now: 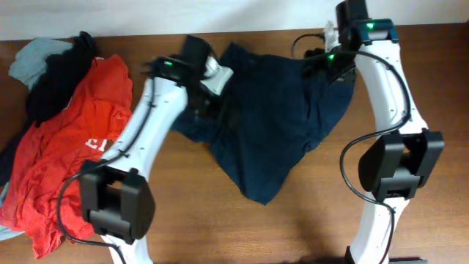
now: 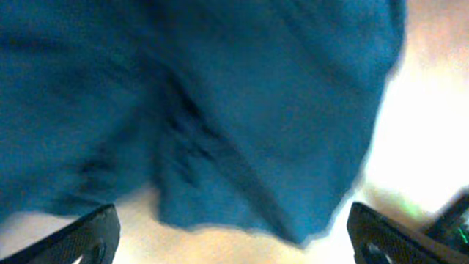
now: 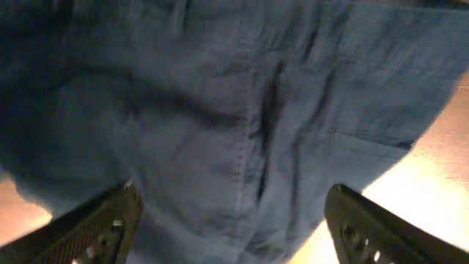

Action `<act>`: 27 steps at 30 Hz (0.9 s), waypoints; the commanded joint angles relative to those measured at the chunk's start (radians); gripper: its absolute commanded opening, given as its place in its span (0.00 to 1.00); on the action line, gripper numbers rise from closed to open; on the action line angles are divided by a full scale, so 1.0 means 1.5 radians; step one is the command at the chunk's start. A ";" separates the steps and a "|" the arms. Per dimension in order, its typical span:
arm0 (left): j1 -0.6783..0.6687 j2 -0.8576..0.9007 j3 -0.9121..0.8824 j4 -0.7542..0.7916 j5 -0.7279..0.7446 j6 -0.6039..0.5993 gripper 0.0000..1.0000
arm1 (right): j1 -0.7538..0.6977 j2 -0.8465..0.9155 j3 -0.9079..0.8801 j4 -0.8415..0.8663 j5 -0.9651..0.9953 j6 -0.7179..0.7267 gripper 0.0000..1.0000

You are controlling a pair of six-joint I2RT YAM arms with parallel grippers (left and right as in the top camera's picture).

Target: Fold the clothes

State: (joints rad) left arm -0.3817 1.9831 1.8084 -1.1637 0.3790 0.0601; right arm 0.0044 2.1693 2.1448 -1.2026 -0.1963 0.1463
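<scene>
Both arms are over the large dark navy blue garment point(image 1: 271, 125) of soft, wrinkled fabric, and nothing is gripped. The left hand point(image 2: 233, 213) is spread wide, fingers far apart, with blue cloth just ahead of them and none pinched between. The right hand point(image 3: 233, 189) is the same: released, fingers splayed, hanging over a stitched seam that runs down the cloth.

The garment lies in the middle of the brown wooden worktop point(image 1: 242, 227), towards the back edge. It is broad at the back and narrows to a ragged point reaching towards the front edge. It is not flat: there are creases all over and a bunched, darker fold on its left side under the left arm. The outline is lopsided, with no clean fold in it yet.

This looks like the opening step, flattening and picking a grip, not the fold itself. The next move calls for each hand to drop onto an edge or corner, close on a single layer, and pull the cloth smooth.

Over at the left edge a crumpled red shirt with white lettering point(image 1: 66, 161) and a smaller black garment point(image 1: 62, 81) sit piled together, apart from the action.
</scene>
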 commanded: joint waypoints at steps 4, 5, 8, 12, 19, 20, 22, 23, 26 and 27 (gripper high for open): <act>-0.068 -0.013 -0.044 -0.039 0.009 -0.001 0.99 | -0.103 -0.007 0.013 0.074 -0.054 0.019 0.86; -0.076 -0.013 -0.060 -0.038 0.009 -0.001 0.99 | -0.117 -0.003 0.013 0.089 -0.068 0.019 0.86; -0.090 -0.013 -0.096 -0.040 0.009 -0.001 0.98 | -0.152 0.016 0.013 0.125 -0.097 0.018 0.86; -0.099 -0.013 -0.123 -0.045 0.012 -0.001 0.90 | -0.171 0.056 0.013 0.160 -0.096 0.013 0.86; -0.137 -0.013 -0.126 -0.090 0.012 0.017 0.78 | -0.174 0.111 0.013 0.211 -0.116 -0.014 0.87; -0.144 -0.013 -0.126 -0.097 0.012 0.017 0.76 | -0.173 0.116 0.013 0.219 -0.120 -0.023 0.87; -0.159 -0.013 -0.126 -0.110 0.013 0.023 0.76 | -0.169 0.119 0.013 0.238 -0.129 -0.050 0.87; -0.169 -0.013 -0.126 -0.115 0.014 0.026 0.71 | -0.165 0.119 0.013 0.247 -0.129 -0.082 0.86; -0.184 -0.014 -0.126 -0.118 0.015 0.026 0.59 | -0.146 0.119 0.013 0.259 -0.104 -0.161 0.90; -0.184 -0.016 -0.126 -0.117 0.019 0.025 0.58 | -0.139 0.119 0.013 0.260 -0.084 -0.168 0.90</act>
State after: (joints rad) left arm -0.6437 1.9831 1.6264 -1.3373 0.3904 0.0822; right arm -0.2455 2.3539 2.1506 -0.8169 -0.3573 0.0135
